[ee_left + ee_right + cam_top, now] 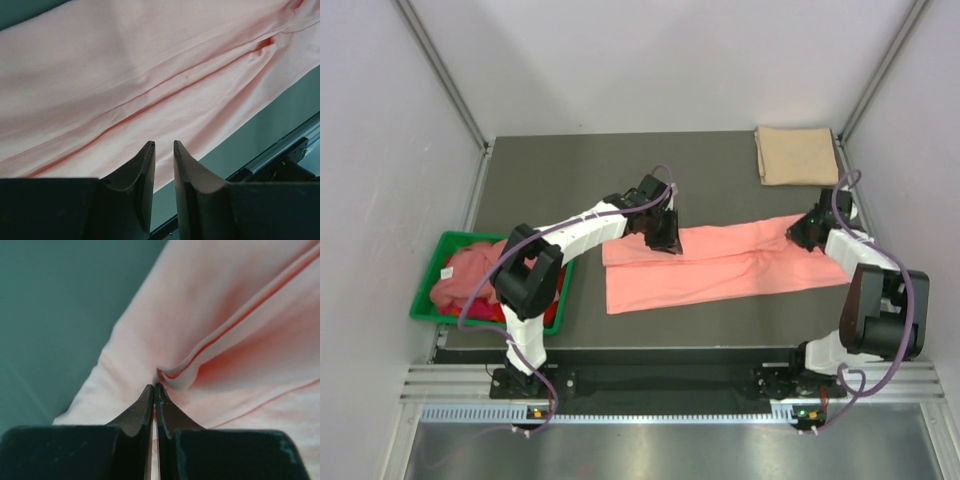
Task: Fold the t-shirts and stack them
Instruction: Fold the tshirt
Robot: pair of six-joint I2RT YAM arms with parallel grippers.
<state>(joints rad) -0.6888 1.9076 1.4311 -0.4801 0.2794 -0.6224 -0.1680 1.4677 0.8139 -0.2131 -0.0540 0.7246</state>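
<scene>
A salmon-pink t-shirt (720,265) lies folded into a long strip across the dark table. My left gripper (665,240) hovers over its upper left edge. In the left wrist view the left gripper (163,145) is open a narrow gap, with nothing between the fingers and the pink cloth (150,75) beyond them. My right gripper (807,235) is at the strip's upper right end. In the right wrist view it (155,386) is shut, pinching a raised fold of the pink shirt (210,330) at its tips. A tan-beige t-shirt (795,155) lies folded at the far right corner.
A green plastic bin (425,300) stands on the table's near left corner, holding bunched pink and red shirts (470,275). Metal rails run along the table's left, right and near edges. Bare dark tabletop (600,170) lies behind the pink shirt.
</scene>
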